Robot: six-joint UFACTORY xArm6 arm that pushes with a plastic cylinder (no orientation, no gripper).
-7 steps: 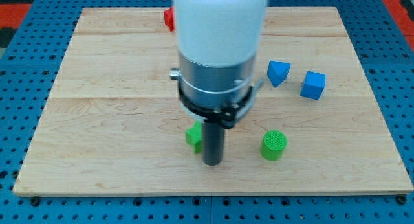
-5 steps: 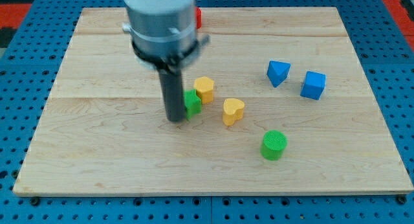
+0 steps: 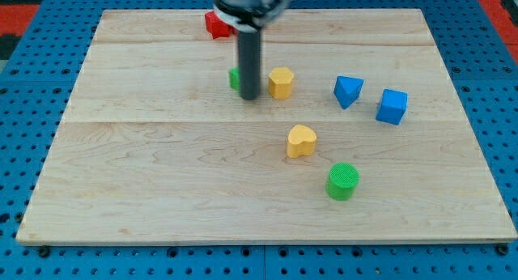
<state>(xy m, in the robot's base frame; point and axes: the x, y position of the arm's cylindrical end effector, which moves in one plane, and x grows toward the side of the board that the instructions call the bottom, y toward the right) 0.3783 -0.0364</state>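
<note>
My tip stands on the wooden board in the upper middle of the view. It touches a small green block that peeks out from behind the rod on its left. Just right of the tip sits a yellow hexagonal block. A red block lies above, near the board's top edge, partly behind the arm. Below and to the right lie a yellow heart-shaped block and a green cylinder.
At the view's right sit a blue wedge-like block and a blue cube. The board rests on a blue pegboard surface.
The rod moved up and to the right, carrying the small green block with it. The yellow hexagonal block shifted up and right; the yellow heart moved slightly right.
</note>
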